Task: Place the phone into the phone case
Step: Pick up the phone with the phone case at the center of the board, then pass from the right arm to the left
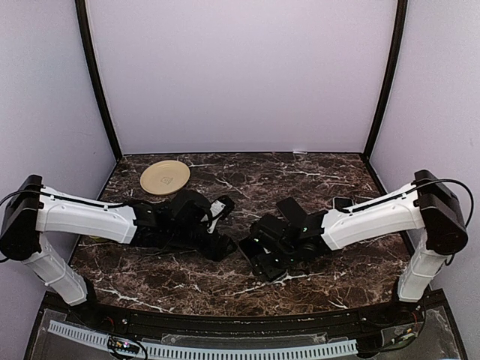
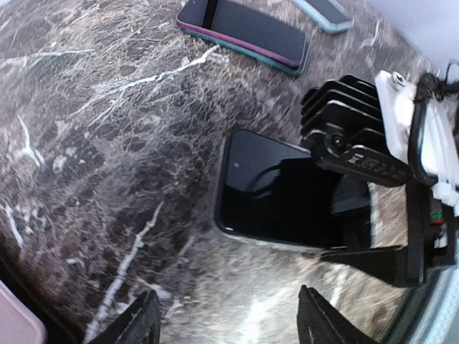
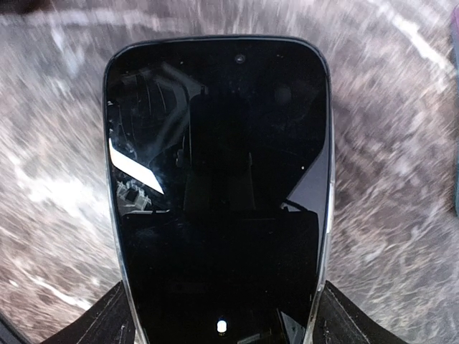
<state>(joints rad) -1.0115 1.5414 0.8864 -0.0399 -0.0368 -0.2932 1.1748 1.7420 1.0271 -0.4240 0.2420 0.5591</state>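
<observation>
The phone (image 3: 219, 193) is a black slab with a thin silvery rim, held screen up just above the marble table (image 2: 93, 143). My right gripper (image 3: 226, 315) is shut on it, one finger pressed on each long edge. In the left wrist view the phone (image 2: 280, 193) lies just beyond my left gripper (image 2: 229, 322), which is open over bare marble with nothing between its fingers. Farther off lies a dark slab with magenta and teal rims (image 2: 247, 32); it looks like the phone case. From above, both grippers (image 1: 223, 241) (image 1: 262, 251) meet at the table's middle and hide the phone.
A round tan plate (image 1: 165, 177) sits at the back left. A second teal-rimmed item (image 2: 326, 13) lies beside the cased slab. Something pale pink (image 2: 14, 322) shows at the lower left corner of the left wrist view. Grey walls enclose the table.
</observation>
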